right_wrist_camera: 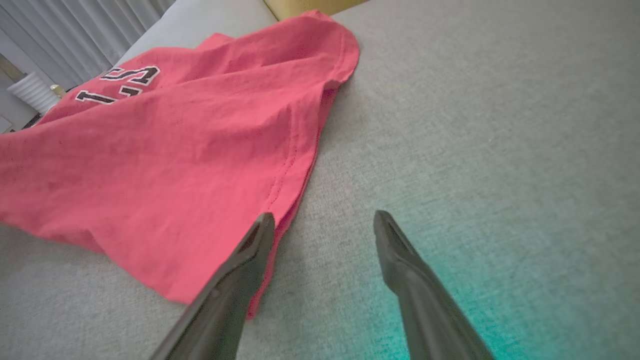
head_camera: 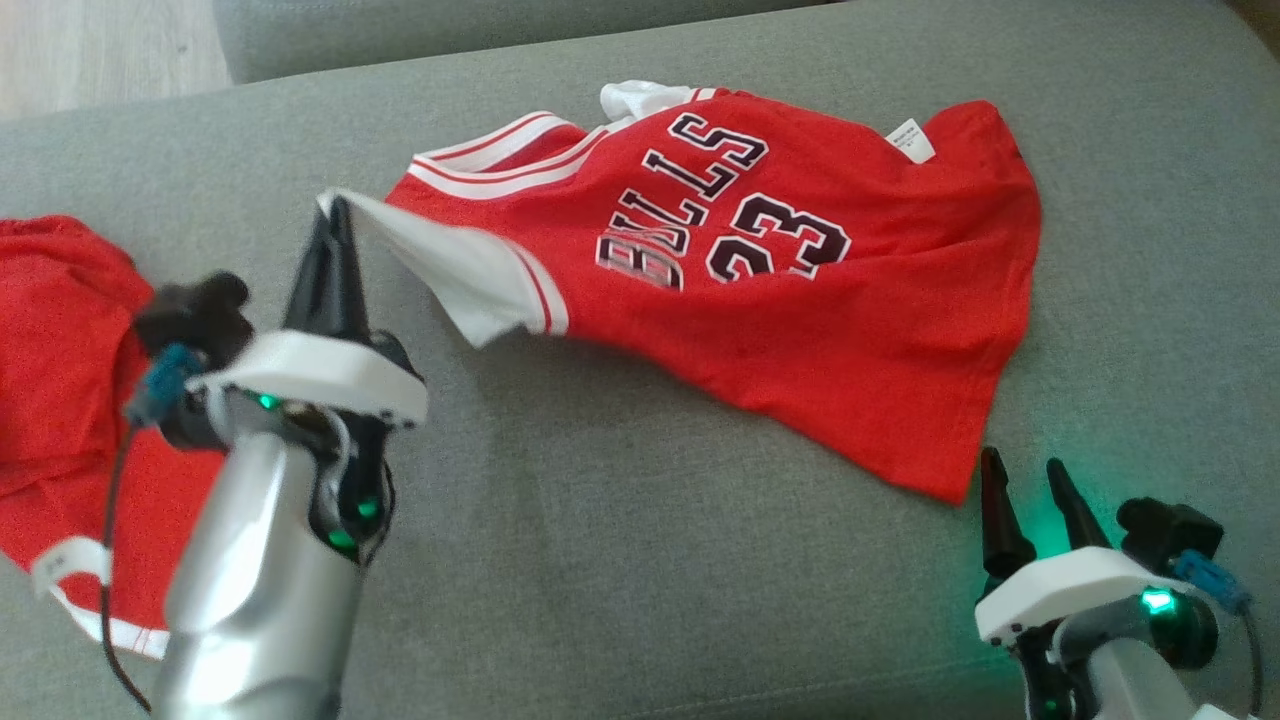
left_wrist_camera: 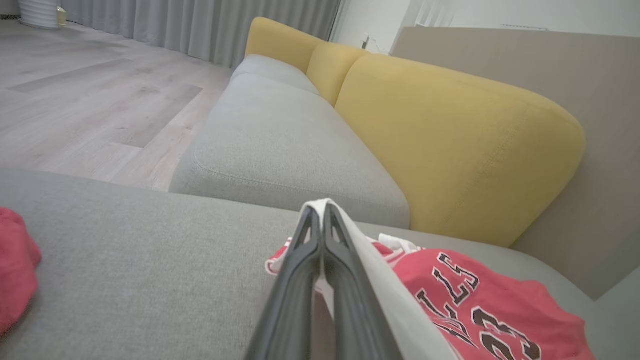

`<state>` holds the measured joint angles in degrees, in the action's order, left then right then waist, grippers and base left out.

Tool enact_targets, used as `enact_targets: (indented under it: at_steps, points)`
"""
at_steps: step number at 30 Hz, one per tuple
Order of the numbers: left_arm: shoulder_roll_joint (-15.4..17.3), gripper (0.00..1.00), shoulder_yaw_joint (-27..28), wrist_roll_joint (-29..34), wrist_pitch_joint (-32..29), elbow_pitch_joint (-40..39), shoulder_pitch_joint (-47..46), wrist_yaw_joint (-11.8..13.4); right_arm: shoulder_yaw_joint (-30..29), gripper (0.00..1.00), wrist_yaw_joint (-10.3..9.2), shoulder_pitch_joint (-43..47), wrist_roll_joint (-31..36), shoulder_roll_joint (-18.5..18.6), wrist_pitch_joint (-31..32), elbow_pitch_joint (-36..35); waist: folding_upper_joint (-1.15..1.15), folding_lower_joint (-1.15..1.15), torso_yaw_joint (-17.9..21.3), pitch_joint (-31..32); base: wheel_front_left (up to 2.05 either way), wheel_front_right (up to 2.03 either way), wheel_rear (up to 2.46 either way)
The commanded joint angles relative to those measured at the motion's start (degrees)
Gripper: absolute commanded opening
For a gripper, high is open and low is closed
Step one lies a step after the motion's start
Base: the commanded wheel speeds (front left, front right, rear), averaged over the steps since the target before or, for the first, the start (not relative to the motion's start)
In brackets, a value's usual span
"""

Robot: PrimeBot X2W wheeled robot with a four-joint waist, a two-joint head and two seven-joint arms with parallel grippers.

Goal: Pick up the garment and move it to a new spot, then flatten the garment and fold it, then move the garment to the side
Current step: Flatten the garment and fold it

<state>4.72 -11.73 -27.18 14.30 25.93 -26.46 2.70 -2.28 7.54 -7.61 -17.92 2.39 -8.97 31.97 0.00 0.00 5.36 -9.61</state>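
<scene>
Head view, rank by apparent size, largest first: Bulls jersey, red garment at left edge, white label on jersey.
1. Bulls jersey
2. red garment, cropped by the frame, so full size unknown
3. white label

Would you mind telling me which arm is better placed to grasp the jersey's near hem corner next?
Right. The right gripper stands open beside the hem corner of the jersey, while the left gripper is shut on its white sleeve.
</scene>
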Motion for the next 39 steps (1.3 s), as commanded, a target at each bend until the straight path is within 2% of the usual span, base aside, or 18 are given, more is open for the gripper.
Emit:
enact_targets:
  at_steps: [1,12,24,25,26,33,39]
  points:
    - [0.8,0.00,1.6,0.9,0.7,-1.8,-0.1,-0.4,1.9,1.00,-0.05,-1.8,-0.8,0.5,0.0,-0.7,0.00,0.00,-0.2,-0.1,0.00,0.00,0.00]
    - [0.0,0.00,1.0,2.1,0.7,0.8,0.5,-2.0,9.2,1.00,-0.05,-2.3,-6.1,0.5,2.1,0.2,0.00,0.00,-0.4,0.0,0.00,0.00,0.00]
    - [-0.6,0.00,2.2,3.0,0.7,1.4,0.5,-2.5,10.8,1.00,-0.05,-1.6,-6.5,0.5,6.3,1.0,0.00,0.00,-0.8,1.2,0.00,0.00,0.00]
    - [-0.7,0.00,2.3,3.1,0.7,1.4,0.5,-2.6,11.2,0.55,-0.05,-1.5,-6.7,0.5,6.8,0.8,0.00,0.00,-0.8,1.3,0.00,0.00,0.00]
    - [-0.7,0.00,2.4,3.2,0.7,1.5,0.6,-2.6,11.6,0.00,-0.05,-1.5,-6.7,0.5,7.0,0.3,0.00,0.00,-0.8,1.4,0.00,0.00,0.00]
    - [-0.9,0.00,3.1,3.5,0.7,1.0,0.7,-3.0,10.0,0.00,-0.05,-2.3,-5.2,0.5,4.9,-4.6,0.00,0.00,-0.8,2.1,0.00,0.00,0.00]
    - [-1.2,0.00,4.8,1.6,0.7,-3.1,0.5,-4.9,6.6,0.00,-0.05,-5.6,-0.6,0.5,5.3,-12.8,0.00,0.00,-1.2,3.5,0.00,0.00,0.00]
